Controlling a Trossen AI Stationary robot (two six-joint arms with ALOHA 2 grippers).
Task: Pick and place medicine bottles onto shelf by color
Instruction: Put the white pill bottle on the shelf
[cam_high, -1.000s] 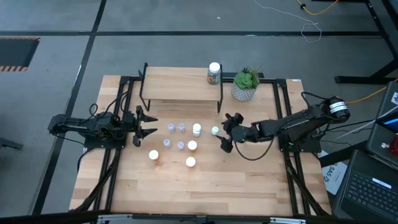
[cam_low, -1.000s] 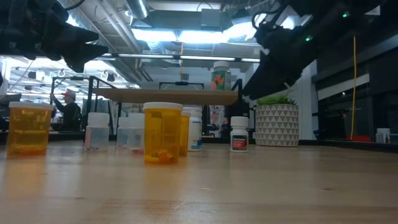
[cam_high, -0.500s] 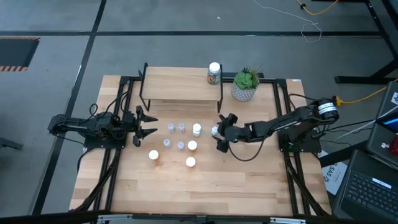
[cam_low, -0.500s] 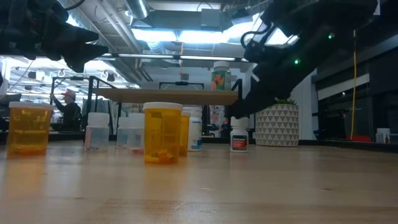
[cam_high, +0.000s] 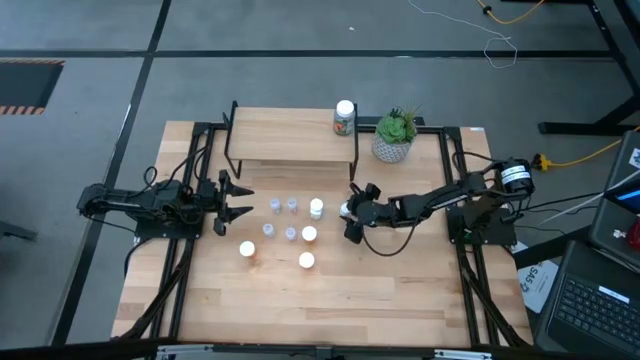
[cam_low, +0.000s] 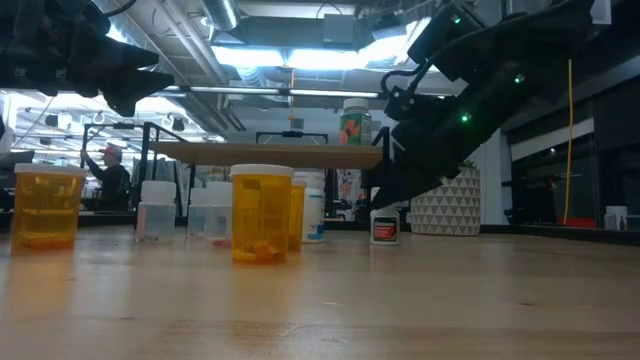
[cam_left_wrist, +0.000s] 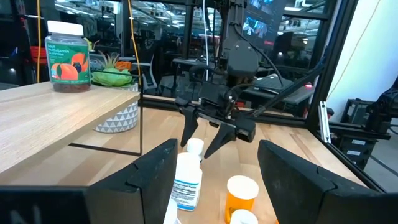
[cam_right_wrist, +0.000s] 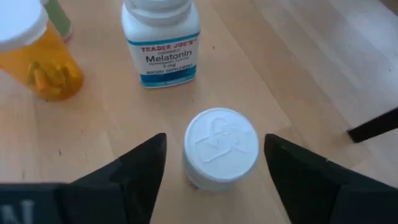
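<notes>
Two arms reach over the desk (cam_high: 400, 290). On the left, the left end effector (cam_high: 238, 201) hovers with its fingers spread apart, beside the cluster of medicine bottles (cam_high: 290, 232) in the desk's middle. Behind them stands the shelf (cam_high: 290, 140), carrying one green-labelled bottle (cam_high: 344, 118) at its right end. Right of the cluster, the right end effector (cam_high: 349, 214) sits low with its fingers parted on either side of a small white-capped bottle (cam_right_wrist: 221, 148), not clamped. A potted plant (cam_high: 395, 135) stands beside the shelf.
</notes>
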